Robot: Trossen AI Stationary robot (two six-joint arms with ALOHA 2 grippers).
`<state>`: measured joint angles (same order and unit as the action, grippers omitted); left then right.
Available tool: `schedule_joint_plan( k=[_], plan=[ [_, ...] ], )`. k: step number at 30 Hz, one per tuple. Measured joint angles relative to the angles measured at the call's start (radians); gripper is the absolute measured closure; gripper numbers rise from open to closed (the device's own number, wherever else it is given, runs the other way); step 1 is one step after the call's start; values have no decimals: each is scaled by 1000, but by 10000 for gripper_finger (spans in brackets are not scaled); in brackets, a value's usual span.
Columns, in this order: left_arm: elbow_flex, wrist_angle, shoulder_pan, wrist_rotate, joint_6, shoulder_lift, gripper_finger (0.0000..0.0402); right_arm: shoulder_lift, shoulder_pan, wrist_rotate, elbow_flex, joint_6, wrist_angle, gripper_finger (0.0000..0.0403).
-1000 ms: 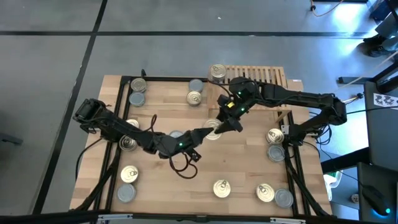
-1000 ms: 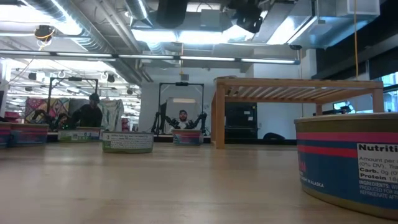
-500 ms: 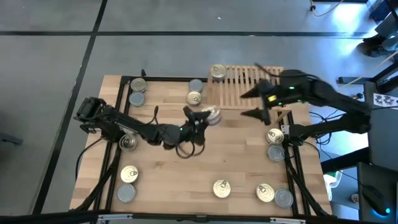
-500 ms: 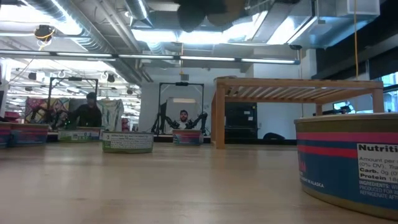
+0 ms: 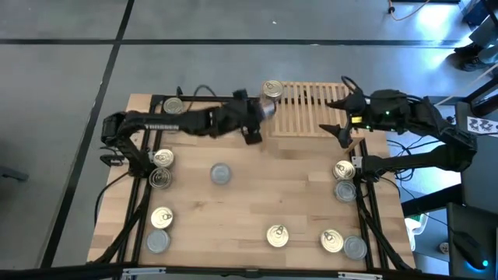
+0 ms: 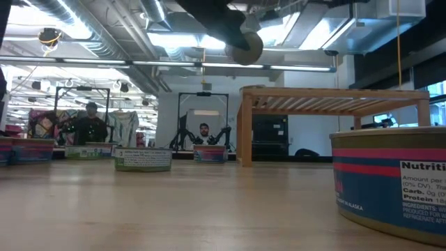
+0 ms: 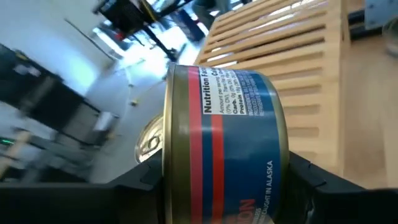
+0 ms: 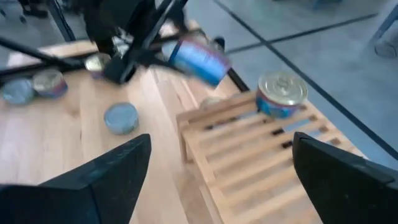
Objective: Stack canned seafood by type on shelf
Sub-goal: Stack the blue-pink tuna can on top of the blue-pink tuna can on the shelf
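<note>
My left gripper point(image 5: 263, 113) is shut on a blue-and-red tin with a gold top point(image 7: 224, 137), held in the air at the left end of the slatted wooden shelf point(image 5: 311, 109). The low view shows the tin point(image 6: 244, 47) above shelf height. One gold-topped tin point(image 5: 272, 89) stands on the shelf's far left corner; it also shows in the right wrist view point(image 8: 283, 93). My right gripper point(image 5: 337, 115) is open and empty over the shelf's right end. Several more tins stand around the table's edges. My left gripper pinches the tin between its two fingers, one at the gold top end point(image 7: 152, 155) and one at the bottom end point(image 7: 287, 158). The fingers come about level from the table's left. The tin lies on its side, lifted clear of table and shelf.
Tins stand on the table at far left point(image 5: 173, 106), left point(image 5: 160, 167), middle point(image 5: 220, 173), near left point(image 5: 160, 228), near edge point(image 5: 278, 235), near right point(image 5: 344, 244) and right point(image 5: 344, 180). One big tin point(image 6: 390, 181) stands close to the low camera. People show in the room behind.
My left gripper has carried the tin level from over the table's middle toward the far edge, to the shelf's left end. My right gripper has drawn away from the middle toward the table's right edge and now stands open over the shelf's right end.
</note>
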<state>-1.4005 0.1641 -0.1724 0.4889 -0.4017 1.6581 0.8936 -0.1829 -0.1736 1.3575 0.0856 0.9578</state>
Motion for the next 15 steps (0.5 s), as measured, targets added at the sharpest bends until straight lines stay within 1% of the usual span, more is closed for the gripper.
schedule_joint_plan(
  k=[2, 6, 15],
  plan=[
    [-25, 18, -43, -19, -9, 1, 223, 0, 0, 0, -9, 2, 1, 24],
    [-93, 34, -88, -17, -117, 32, 223, 0, 0, 0, -46, 1, -19, 24],
    [-318, 147, -161, -10, -283, 209, 223, 1, -1, 0, -104, -16, -44, 24]
  ],
)
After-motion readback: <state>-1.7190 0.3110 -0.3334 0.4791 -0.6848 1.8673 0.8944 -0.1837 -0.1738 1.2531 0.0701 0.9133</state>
